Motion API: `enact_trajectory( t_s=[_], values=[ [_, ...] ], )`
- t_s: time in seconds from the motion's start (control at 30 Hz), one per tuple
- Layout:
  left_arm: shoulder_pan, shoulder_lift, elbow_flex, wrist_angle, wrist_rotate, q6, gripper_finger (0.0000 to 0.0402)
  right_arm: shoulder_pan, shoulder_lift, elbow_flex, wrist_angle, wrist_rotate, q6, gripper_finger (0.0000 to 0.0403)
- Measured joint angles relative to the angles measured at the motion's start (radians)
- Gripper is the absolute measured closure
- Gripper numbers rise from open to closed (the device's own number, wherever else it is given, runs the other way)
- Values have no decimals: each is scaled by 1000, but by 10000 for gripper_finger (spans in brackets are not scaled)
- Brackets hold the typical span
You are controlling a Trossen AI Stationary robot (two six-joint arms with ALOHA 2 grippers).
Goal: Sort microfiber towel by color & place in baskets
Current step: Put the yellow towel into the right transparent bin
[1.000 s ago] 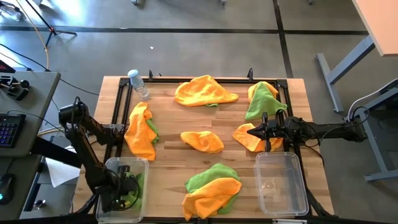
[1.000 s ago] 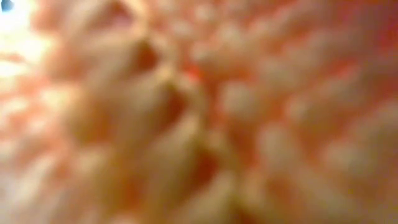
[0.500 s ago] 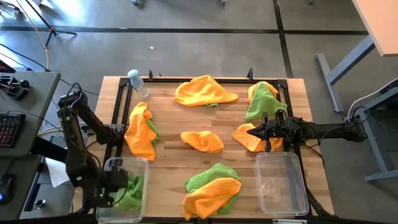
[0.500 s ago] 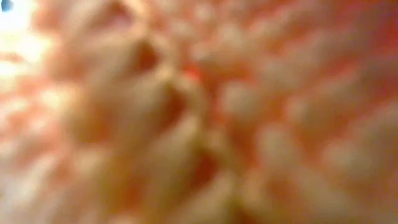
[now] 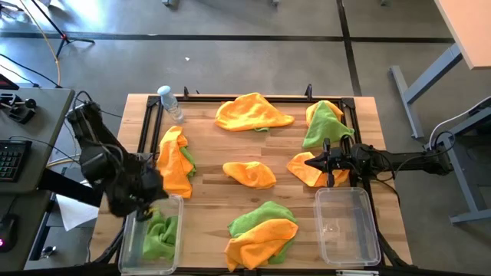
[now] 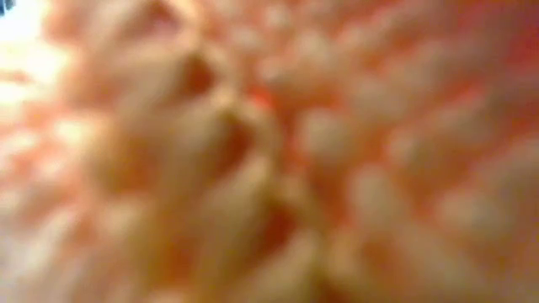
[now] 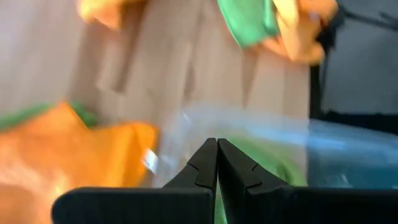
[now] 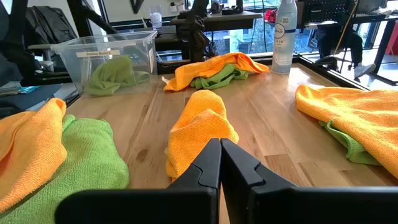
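Two clear baskets are sitting at the table's near edge, long sides running 12 to 6: the left basket [image 5: 151, 234] is holding a crumpled green towel [image 5: 159, 234], the right basket [image 5: 347, 226] nothing. Left gripper [image 5: 146, 201] is hanging above its basket's 12 o'clock end, fingers pressed together, gripping nothing. Right gripper [image 5: 328, 163] is resting at 3 o'clock, fingers together, pointing toward 9 at an orange towel [image 5: 249, 173] lying mid-table, stretched 9 to 3.

Grey floor [image 5: 253, 61] with dark stripes around the wooden counter [image 5: 207, 195], a grey desk [image 5: 31, 123] with a keyboard [image 5: 9, 159] on one side, bright windows [image 8: 249, 40] far back.
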Motion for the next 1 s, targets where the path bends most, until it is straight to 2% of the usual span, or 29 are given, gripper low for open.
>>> enact_trajectory(
  t_s=[0.17, 0.3, 0.57, 0.77, 1.0],
  values=[
    [203, -14, 0, 61, -11, 156, 401, 0, 0, 0, 0, 0, 0, 402],
    [376, 1, 0, 176, 19, 309, 401, 0, 0, 0, 0, 0, 0, 402],
    [723, 127, 0, 447, 175, 570, 401, 0, 0, 0, 0, 0, 0, 402],
    [846, 225, 0, 615, 221, 641, 401, 0, 0, 0, 0, 0, 0, 402],
    [897, 310, 0, 706, 220, 683, 401, 0, 0, 0, 0, 0, 43, 402]
  ],
)
